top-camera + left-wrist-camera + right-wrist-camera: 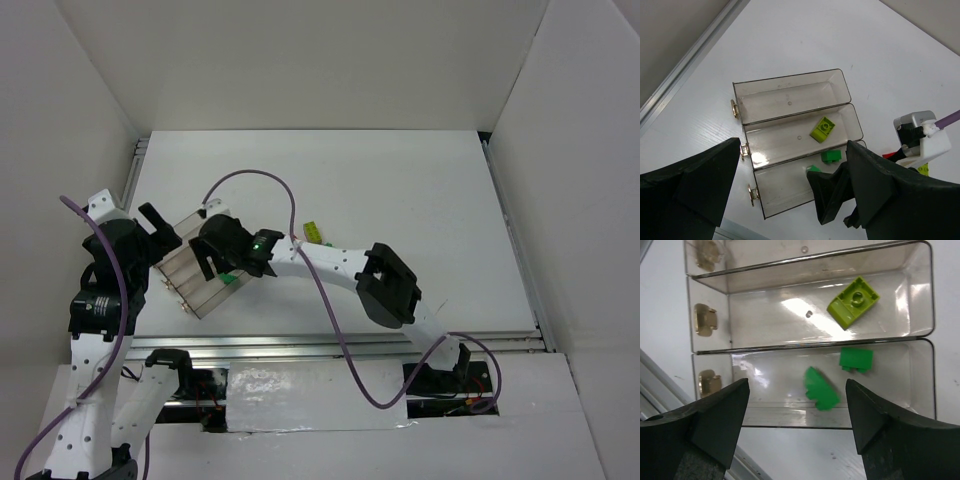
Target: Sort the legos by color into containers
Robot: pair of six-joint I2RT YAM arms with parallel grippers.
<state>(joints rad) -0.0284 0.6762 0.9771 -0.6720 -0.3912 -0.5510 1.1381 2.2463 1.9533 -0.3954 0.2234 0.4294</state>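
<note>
The clear three-trough tray (185, 280) lies at the left of the table. In the right wrist view its middle trough (765, 320) holds a yellow-green lego (853, 302). Its near trough holds two bright green legos (856, 360), one of them blurred (821, 389). My right gripper (797, 402) hangs open and empty just above the near trough (222, 255). My left gripper (790, 170) is open and empty above the tray's hinge end (152, 225). The far trough (790, 97) is empty.
Loose legos lie right of the tray: a yellow-green one (313, 232), a green one (328, 244) and a red one (888, 155) partly hidden by the right arm. White walls enclose the table. A metal rail (340, 345) runs along its near edge.
</note>
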